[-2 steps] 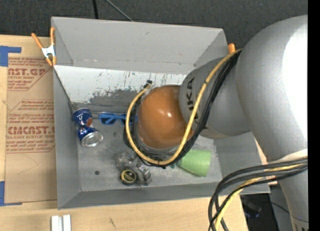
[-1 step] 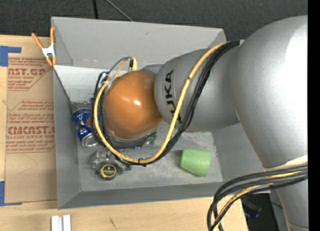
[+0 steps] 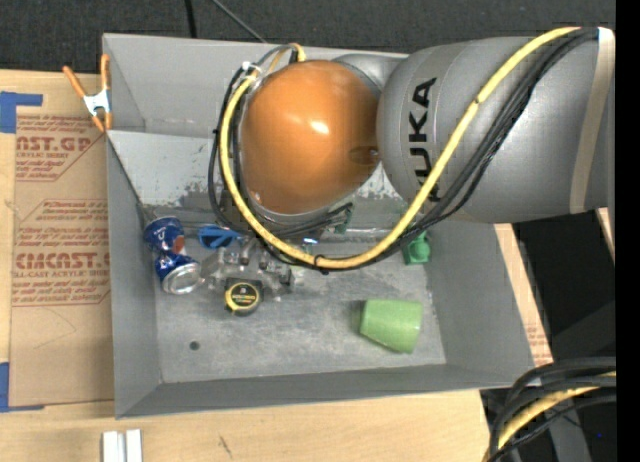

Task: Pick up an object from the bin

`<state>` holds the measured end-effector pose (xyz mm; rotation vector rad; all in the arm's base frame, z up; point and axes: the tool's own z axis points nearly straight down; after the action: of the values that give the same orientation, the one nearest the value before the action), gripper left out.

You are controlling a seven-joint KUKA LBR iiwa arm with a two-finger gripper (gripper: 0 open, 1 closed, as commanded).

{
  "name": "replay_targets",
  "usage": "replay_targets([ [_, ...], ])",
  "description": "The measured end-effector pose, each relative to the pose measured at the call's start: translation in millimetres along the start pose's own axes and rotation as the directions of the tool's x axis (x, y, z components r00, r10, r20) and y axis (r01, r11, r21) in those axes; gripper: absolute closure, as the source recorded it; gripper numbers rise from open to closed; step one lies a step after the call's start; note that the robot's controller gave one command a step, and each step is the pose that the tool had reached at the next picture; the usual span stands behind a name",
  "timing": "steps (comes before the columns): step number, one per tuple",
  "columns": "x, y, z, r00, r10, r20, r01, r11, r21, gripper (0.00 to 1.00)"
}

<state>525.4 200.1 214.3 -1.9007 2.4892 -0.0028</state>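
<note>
The KUKA arm [image 3: 500, 120] reaches into the grey metal bin [image 3: 135, 350] from 3 o'clock. Its thick silver link lies across the bin's upper right, and its wrist is turned straight down over the left-centre of the floor. A glossy, domed orange cover [image 3: 300, 140] caps the wrist and faces the camera. A yellow cable [image 3: 395, 225] loops around the dome's rim and trails back along the link beside black cables.

Below the dome, at its 6 to 7 o'clock edge, the end effector [image 3: 258, 268] sits low at the bin floor among a cluster of small things. The dome hides most of it, so whether it is open or closed, or has hold of anything, cannot be told.

Nearest to it is a small round tape measure [image 3: 240, 296], yellow with a black face, lying flat just beside it at 7 o'clock. A blue plastic piece [image 3: 215, 237] lies close at 10 o'clock. A blue drink can [image 3: 170, 255] lies on its side at 9 o'clock, near the bin's left slope. Well apart, at 4 o'clock, a light green cup [image 3: 390, 325] lies tipped on its side on the floor. A small darker green thing [image 3: 417, 248] sits at 3 o'clock, beneath the arm's link.
</note>
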Motion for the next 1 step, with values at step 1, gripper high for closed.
replay_targets([
  [1,-32.6,1.7,101.1,0.998,-0.056,-0.005,0.056,0.998,-0.015,1.0],
])
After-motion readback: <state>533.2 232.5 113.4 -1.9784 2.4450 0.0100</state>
